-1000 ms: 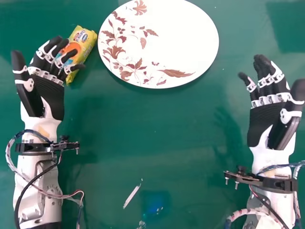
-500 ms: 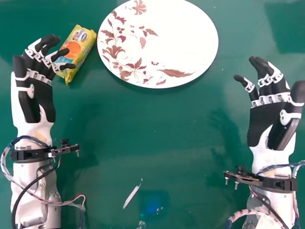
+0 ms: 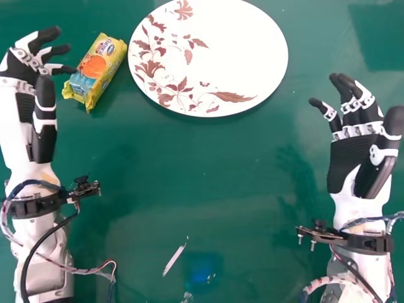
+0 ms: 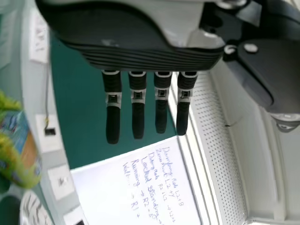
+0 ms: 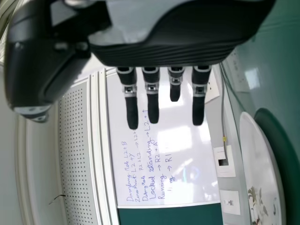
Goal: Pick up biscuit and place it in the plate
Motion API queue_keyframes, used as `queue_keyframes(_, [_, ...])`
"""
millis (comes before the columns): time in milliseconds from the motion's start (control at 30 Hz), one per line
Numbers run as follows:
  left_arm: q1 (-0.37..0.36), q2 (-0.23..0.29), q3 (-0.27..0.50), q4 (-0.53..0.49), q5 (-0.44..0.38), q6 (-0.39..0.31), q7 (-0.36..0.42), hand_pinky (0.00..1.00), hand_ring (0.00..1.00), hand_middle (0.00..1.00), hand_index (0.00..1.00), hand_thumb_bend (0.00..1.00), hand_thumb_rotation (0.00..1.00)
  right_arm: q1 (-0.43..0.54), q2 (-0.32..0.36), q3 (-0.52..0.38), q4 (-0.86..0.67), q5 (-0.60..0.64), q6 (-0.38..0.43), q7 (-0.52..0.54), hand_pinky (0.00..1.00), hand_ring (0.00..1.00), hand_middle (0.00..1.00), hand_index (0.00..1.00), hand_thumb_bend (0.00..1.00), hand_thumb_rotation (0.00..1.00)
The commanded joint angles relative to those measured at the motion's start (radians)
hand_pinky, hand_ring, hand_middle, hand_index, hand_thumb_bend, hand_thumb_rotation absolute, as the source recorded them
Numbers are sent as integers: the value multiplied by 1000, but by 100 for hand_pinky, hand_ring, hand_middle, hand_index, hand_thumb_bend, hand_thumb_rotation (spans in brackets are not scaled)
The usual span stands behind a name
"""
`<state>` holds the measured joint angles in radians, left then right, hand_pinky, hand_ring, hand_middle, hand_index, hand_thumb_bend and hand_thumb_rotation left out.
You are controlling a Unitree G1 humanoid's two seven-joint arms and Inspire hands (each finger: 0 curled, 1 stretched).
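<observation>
My left hand (image 3: 25, 95) is at the far left in the head view, fingers loosely extended, a fingertip close to the left side of the yellow biscuit packet (image 3: 104, 68). Whether they touch I cannot tell. The packet lies tilted on the green table, just left of the white plate (image 3: 233, 50) with its brown leaf pattern. In the left wrist view the left hand (image 4: 140, 56) has straight fingers, with the packet (image 4: 16, 150) off to one side. My right hand (image 3: 355, 151) rests open at the right; the right wrist view shows the right hand (image 5: 164, 54) and the plate (image 5: 260, 173).
A thin pale strip (image 3: 175, 259) and small specks lie on the green table (image 3: 208, 170) between the forearms. Beyond the table, a whiteboard with handwriting (image 4: 136, 187) and wall sockets (image 4: 60, 180) stand in the background.
My left hand has moved left and a little forward, away from above the packet, and has turned, uncovering more of the packet. The right hand has barely shifted.
</observation>
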<state>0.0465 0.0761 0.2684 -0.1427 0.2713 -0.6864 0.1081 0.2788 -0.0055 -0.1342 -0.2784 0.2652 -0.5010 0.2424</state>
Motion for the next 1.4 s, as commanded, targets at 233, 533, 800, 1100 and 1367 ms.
queue_keyframes(233, [8, 54, 14, 44, 164, -16, 140, 53, 74, 83, 78, 100, 72, 10, -1, -5, 60, 17, -25, 11, 80, 88, 88, 80, 92, 39])
queue_keyframes(533, [14, 78, -5, 15, 273, 42, 228, 53, 75, 84, 79, 100, 74, 8, -4, -6, 63, 30, -24, 23, 89, 95, 92, 84, 93, 41])
queue_keyframes(800, [47, 92, -34, -83, 309, 191, 179, 64, 85, 92, 95, 100, 76, 8, -1, 5, 50, 52, -1, 28, 97, 100, 100, 88, 100, 51])
queue_keyframes(1100, [79, 103, -57, -192, 347, 362, 112, 100, 100, 100, 100, 100, 78, 13, 1, 8, 51, 59, -7, 35, 100, 100, 100, 89, 100, 53])
queue_keyframes(1367, [99, 133, -71, -250, 374, 475, 51, 100, 100, 100, 100, 100, 78, 17, 4, 0, 36, 45, 5, 15, 100, 100, 100, 90, 100, 49])
